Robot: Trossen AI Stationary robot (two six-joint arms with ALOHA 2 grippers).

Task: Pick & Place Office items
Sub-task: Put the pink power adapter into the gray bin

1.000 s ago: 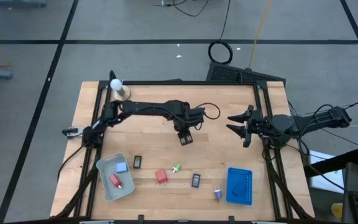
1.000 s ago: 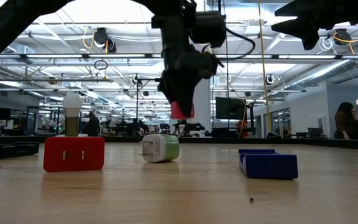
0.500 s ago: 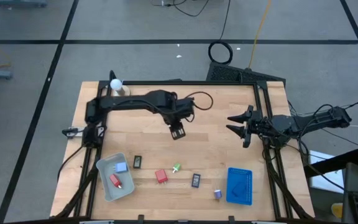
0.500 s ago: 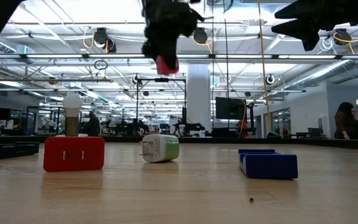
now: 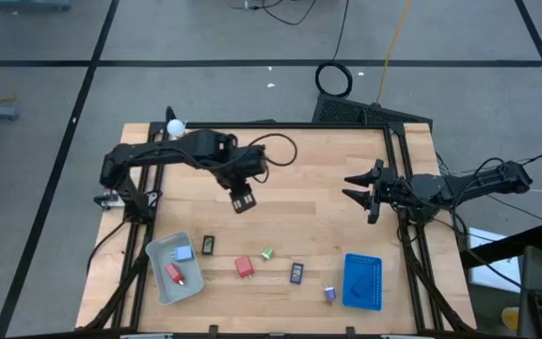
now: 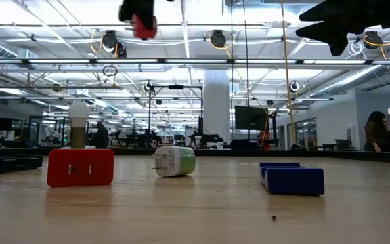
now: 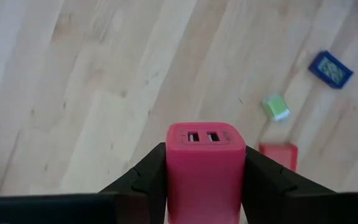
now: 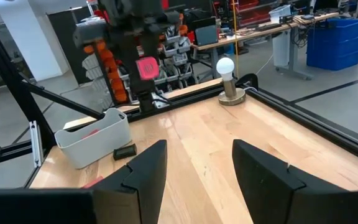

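Note:
High above the table's left middle, my left gripper is shut on a red block, which also shows as the red block at the top of the low view. On the table lie a red block, a green-white bit, two black rectangles and a purple bit. A grey tray holds a light-blue block and a red one. My right gripper waits open at the right, holding nothing. My left gripper pinches the red block's two opposite sides between its two fingers. The fingers come from above, pointing steeply down. The block hangs lifted clear of the table, and its end face with two small slots faces my left wrist camera.
A blue tray lies at the near right. A white ball on a wooden base stands at the far left corner. Black frame rails run along the table's sides. Bare wood lies in the table's middle.
My left gripper has risen well above the table and gone toward the table's left edge, still shut on the red block, which has gone up with it and stays clear of the table.

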